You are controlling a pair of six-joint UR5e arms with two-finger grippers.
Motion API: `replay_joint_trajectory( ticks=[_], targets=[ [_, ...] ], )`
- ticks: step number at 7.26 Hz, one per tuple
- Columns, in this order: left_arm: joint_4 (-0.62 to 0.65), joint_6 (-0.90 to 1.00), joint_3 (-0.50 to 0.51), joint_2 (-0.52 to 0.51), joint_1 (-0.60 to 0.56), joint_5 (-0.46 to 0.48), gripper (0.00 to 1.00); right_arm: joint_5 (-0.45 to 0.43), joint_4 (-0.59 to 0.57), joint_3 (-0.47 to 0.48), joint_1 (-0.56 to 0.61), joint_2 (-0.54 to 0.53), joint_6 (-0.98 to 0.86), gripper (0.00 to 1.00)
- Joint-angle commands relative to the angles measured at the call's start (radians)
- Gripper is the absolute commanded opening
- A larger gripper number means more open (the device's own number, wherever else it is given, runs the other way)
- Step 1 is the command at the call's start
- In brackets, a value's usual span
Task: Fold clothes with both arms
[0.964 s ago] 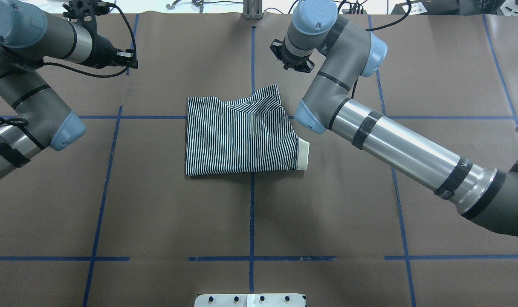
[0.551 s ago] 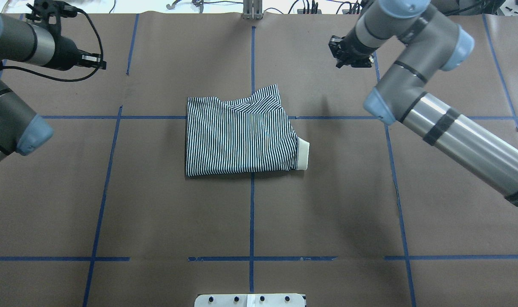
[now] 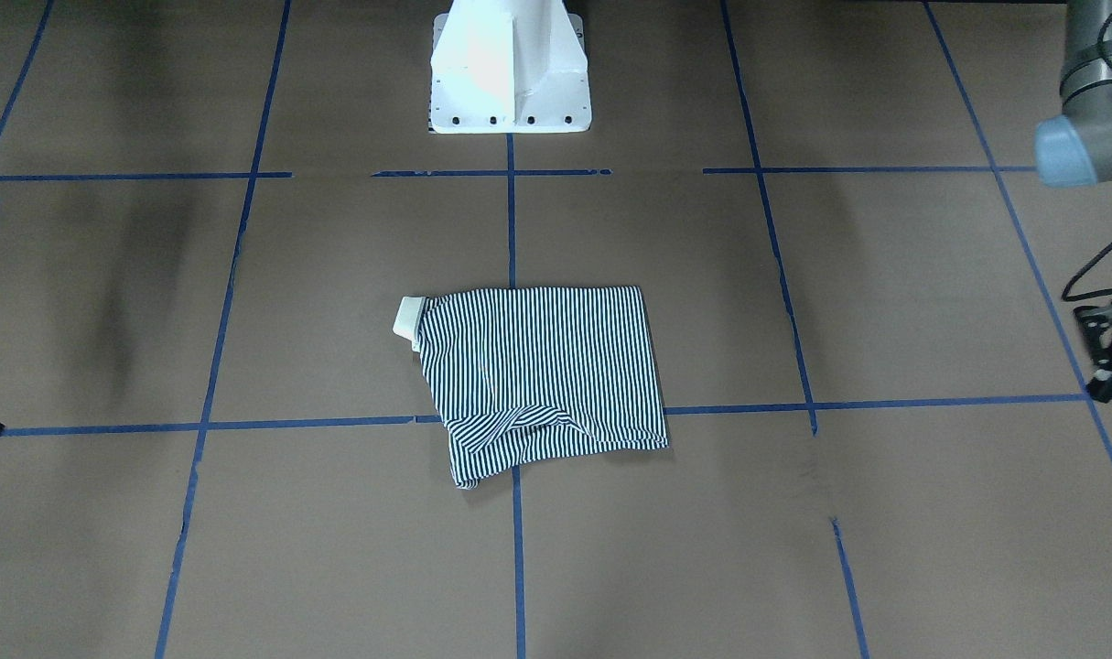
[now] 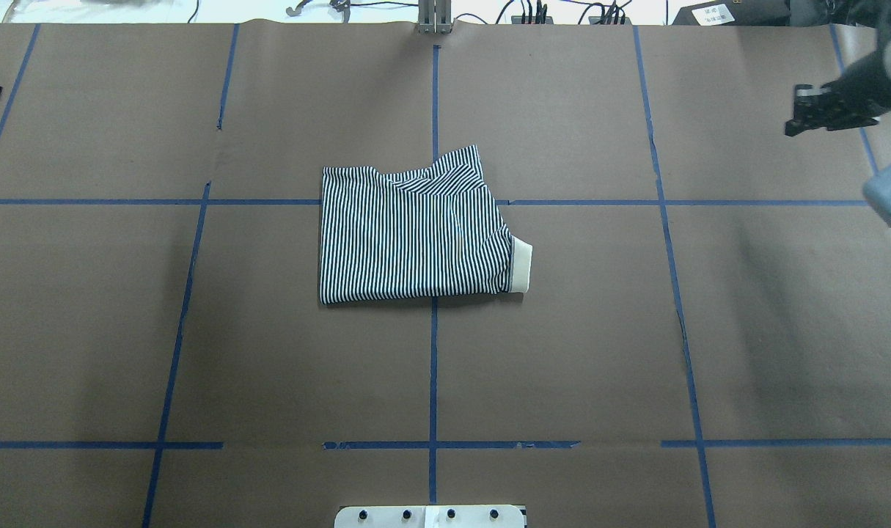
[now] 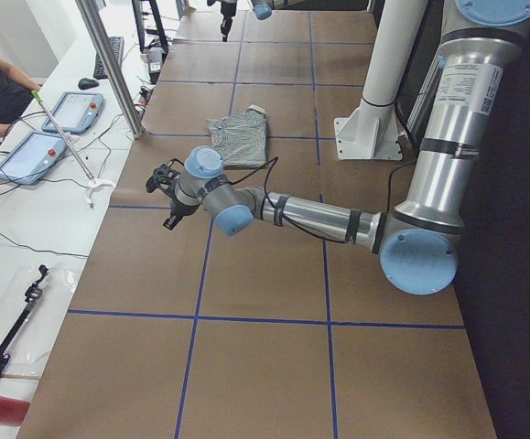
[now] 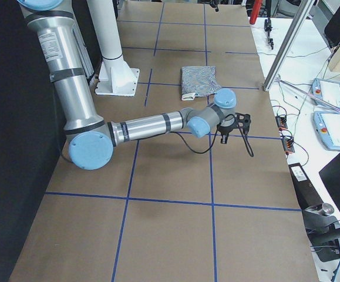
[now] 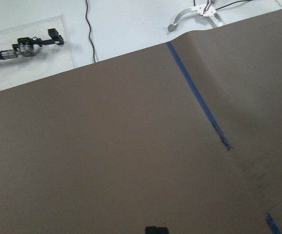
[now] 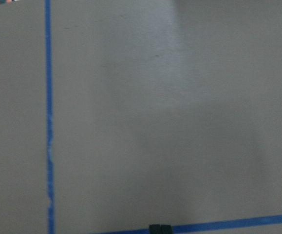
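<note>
Folded polo shirt (image 4: 408, 242) lies crosswise, cream edge (image 4: 521, 268) toward robot's right

Robot lab: taped table (image 4: 562, 330), teach pendants (image 5: 68, 112)

Soft striped cloth shirt (image 4: 416, 235) on matt brown paper table cover (image 4: 562, 352).

Striped shirt (image 4: 416, 242) on taped brown table (image 4: 269, 352)
</note>
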Motion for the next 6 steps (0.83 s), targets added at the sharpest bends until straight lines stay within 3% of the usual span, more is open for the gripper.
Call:
replay_joint_trajectory(
  ticks=[1,2,3,4,5,6],
  targets=[
    [0.2,0.293,-0.007,0.032,-0.185,-0.082,0.0,0.027,-0.113,0.05,0.18,-0.169,-0.449,0.0],
    [0.367,0.405,-0.032,0.033,-0.234,-0.092,0.0,0.028,-0.186,0.053,0.228,-0.22,-0.623,0.0],
    [0.532,0.488,-0.052,0.039,-0.253,-0.093,0.14,0.028,-0.246,0.082,0.251,-0.281,-0.723,0.0],
    [0.646,0.545,-0.103,0.102,-0.254,-0.093,0.6,0.028,-0.312,0.146,0.252,-0.32,-0.727,0.97],
    [0.67,0.534,-0.141,0.154,-0.251,-0.101,1.0,0.03,-0.337,0.177,0.252,-0.335,-0.727,1.0],
    [0.765,0.534,-0.146,0.153,-0.25,-0.154,1.0,0.037,-0.353,0.177,0.25,-0.331,-0.727,1.0]
  ],
)
